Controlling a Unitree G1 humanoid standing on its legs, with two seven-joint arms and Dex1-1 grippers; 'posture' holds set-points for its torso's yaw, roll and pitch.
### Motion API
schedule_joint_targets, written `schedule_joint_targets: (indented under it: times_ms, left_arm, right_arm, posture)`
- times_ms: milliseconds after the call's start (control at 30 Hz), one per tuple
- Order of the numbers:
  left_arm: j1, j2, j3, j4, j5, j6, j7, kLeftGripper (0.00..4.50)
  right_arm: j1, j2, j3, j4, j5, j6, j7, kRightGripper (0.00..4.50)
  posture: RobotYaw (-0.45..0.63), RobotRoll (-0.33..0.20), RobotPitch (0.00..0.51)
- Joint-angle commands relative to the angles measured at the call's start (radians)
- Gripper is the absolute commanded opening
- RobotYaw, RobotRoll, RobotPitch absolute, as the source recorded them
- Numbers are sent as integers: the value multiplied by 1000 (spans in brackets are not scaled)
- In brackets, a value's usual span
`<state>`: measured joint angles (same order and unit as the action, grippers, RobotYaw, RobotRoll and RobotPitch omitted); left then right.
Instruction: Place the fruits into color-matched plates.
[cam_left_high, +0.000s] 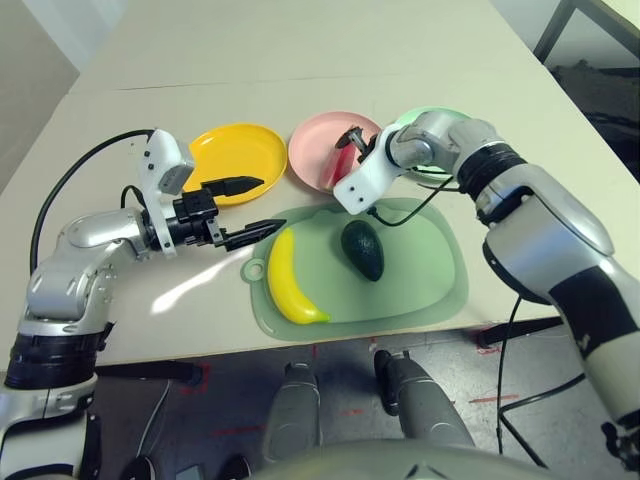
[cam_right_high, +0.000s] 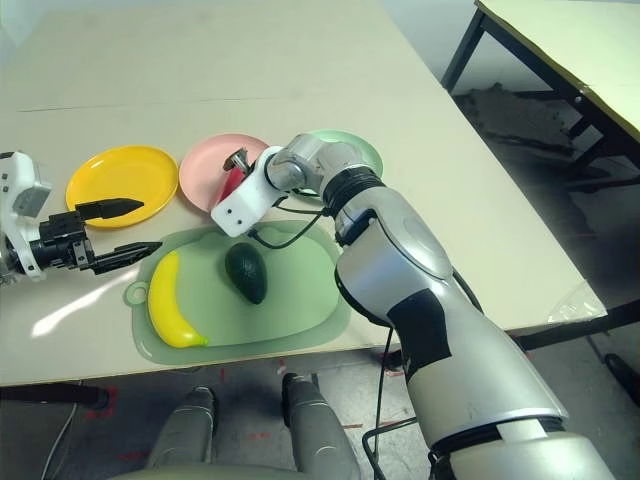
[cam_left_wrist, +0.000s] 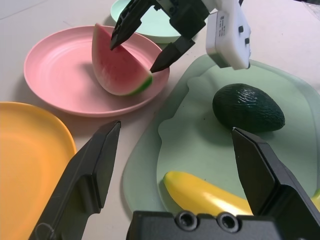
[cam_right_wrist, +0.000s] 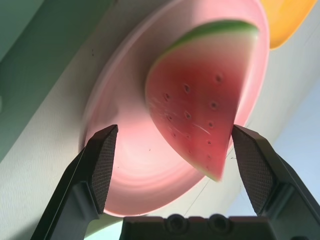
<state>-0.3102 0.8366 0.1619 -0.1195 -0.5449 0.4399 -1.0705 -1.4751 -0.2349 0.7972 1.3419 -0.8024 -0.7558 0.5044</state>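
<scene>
You had the table (cam_left_high: 320, 95) as the biggest thing, pale-topped. On it, nearest you, lay the green mat (cam_left_high: 420, 290), a rounded rectangle with a ring tab at its left end.

Your right arm (cam_right_high: 425, 290) reached in over the table, its forearm crossing the mat's right side; your left arm (cam_left_high: 85, 290) came in on the left.

Three plates stood in a row beyond the mat: yellow plate (cam_left_high: 225, 160) on the left, pink plate (cam_left_high: 312, 145) in the middle, mint plate (cam_right_high: 355, 148) on the right, partly hidden by the right arm.

Left gripper (cam_left_wrist: 176, 150): jaws wide apart, nothing between them, out near the yellow plate and the mat's left end. Right gripper (cam_right_wrist: 175, 132): jaws apart too, over the pink plate, one finger right by the watermelon, can't tell if touching; no clamp on it.

Fruits, by size: banana (cam_left_high: 287, 280) on the mat's left part, lying lengthwise toward you, off the yellow plate. Watermelon wedge (cam_left_wrist: 115, 67) on the pink plate, red face showing, green rind down at the plate on one side. Avocado (cam_left_high: 362, 250), dark and bumpy, on the mat right of the banana, the two apart.
</scene>
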Motion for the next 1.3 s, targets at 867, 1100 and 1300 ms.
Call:
schedule_joint_targets:
  times_ms: [867,1100,1300]
  left_arm:
    - [12,54,-30,36,-22,-106,-305,4500]
    - [22,47,-29,25,-19,-94,-285,4500]
    - [19,46,-31,29,-20,-87,-279,4500]
  right_arm:
    - [26,-361,88,-706,399,-451,605,4481]
    - [83,-340,85,-847,514,-351,706,4481]
    - [113,-325,83,-875,527,-334,757,4481]
  posture:
    - [-17,0,183]
    - [-14,0,182]
    - [-14,0,187]
